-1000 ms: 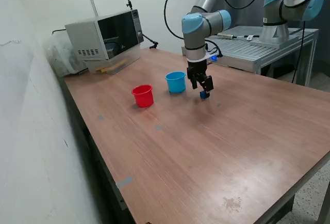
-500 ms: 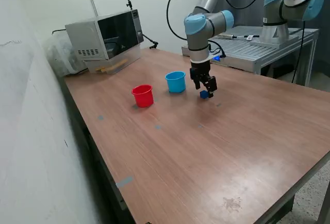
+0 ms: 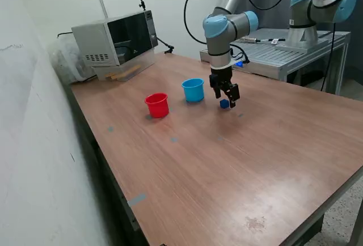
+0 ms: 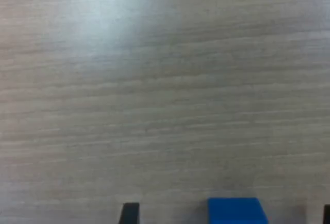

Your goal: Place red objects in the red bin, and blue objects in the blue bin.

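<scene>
Hand [image 3: 231, 100] low over surface [image 3: 238, 161], spread and holding nothing; blue cube [image 3: 224, 104] between fingers, nearer one. Centre hand, descend fully, then clench.

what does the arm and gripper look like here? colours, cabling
The arm has silver-grey tube links and light blue joint caps. A black cable loops from its upper link down toward the wrist. The gripper is black and compact, with two dark fingers; in the wrist view only the dark fingertips show at the frame edge. No markings are readable.
</scene>
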### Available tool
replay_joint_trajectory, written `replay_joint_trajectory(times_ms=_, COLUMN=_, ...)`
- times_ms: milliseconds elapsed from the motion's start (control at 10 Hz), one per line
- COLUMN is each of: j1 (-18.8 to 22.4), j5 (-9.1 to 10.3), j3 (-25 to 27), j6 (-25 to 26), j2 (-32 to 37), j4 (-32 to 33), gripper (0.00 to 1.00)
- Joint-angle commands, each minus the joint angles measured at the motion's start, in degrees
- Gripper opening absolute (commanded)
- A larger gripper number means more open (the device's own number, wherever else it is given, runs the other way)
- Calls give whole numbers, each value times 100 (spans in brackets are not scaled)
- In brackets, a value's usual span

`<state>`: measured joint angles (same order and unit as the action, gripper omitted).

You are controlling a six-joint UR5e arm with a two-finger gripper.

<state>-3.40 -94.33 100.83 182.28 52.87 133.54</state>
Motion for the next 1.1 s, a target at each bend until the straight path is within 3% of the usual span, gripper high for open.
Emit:
replay_joint_trajectory(times_ms=0, j1=6, j5=-6, j3=-29, j6=1, j2=-4, j4=-3, gripper=100)
replay_joint_trajectory(times_ms=100, j1=6, j5=2, j3=-29, j6=1, j2=-4, j4=-3, gripper=100)
replay_joint_trajectory(times_ms=200, j1=6, j5=2, j3=-29, j6=1, j2=-4, j4=6, gripper=0)
replay_joint_trajectory(times_ms=800, j1=24, j5=-6, j3=-20, j6=1, j2=-4, j4=-3, gripper=0)
replay_joint_trajectory(times_ms=1000, j1=68, j5=2, j3=42, j6=-8, j2=353, j4=-38, gripper=0)
